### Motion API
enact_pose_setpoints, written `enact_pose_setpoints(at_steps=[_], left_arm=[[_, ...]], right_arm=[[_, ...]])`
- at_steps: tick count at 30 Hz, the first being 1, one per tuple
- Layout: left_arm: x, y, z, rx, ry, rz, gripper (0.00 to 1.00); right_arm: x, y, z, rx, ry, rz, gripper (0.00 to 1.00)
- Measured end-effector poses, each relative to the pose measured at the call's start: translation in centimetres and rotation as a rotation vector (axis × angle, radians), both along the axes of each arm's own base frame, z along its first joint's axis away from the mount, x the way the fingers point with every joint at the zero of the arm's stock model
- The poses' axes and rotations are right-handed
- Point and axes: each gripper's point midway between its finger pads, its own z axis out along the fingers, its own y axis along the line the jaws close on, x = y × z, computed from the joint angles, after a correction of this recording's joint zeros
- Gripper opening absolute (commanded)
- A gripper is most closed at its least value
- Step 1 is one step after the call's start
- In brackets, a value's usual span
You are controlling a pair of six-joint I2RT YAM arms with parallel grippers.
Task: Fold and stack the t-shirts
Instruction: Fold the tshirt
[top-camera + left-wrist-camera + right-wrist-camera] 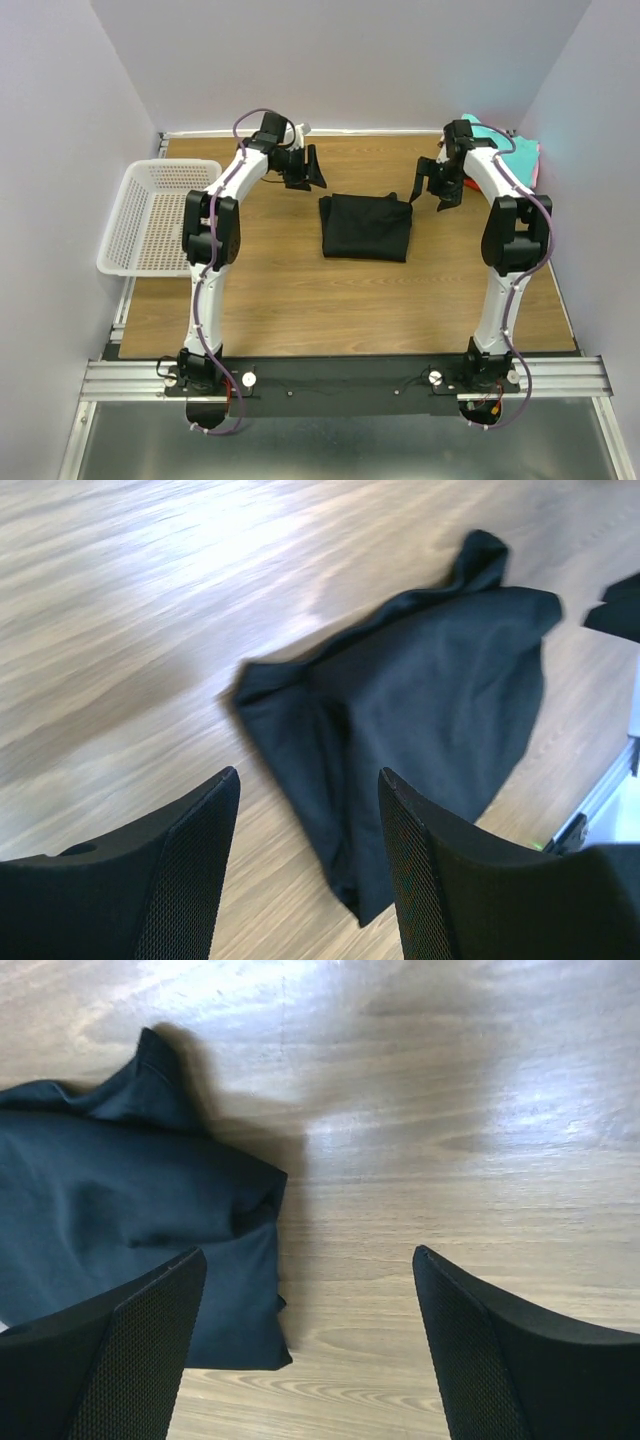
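At mid-worktop (270,300) the black t-shirt (366,227) lies folded in a rough rectangle. The left end effector (303,168) and right end effector (440,185) hover either side, jaws apart, empty. The teal and pink t-shirts (505,145) sit stacked in the far right corner, apparently already folded.

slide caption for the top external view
Folded black t-shirt mid-table, open left gripper and open right gripper near its far corners, white basket at left, other tees far right.
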Motion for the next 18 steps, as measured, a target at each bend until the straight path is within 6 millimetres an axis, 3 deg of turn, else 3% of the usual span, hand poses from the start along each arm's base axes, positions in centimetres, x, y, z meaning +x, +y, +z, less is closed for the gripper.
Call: enact_pose_setpoints(at_steps=[6, 10, 18], left_arm=[[0.3, -2.7, 0.1, -0.049, -0.035, -0.06, 0.66], [0.4, -4.3, -1.2, -0.059, -0.029, -0.082, 0.65], [-0.1, -5.2, -3.4, -0.053, 0.016, -0.089, 0.62]], right_arm=[[-0.6, 0.8, -0.9, 0.079, 0.007, 0.014, 0.76], [0.0, 1.5, -0.7, 0.112, -0.019, 0.033, 0.69], [0.2, 2.2, -3.0, 0.151, 0.014, 0.053, 0.61]])
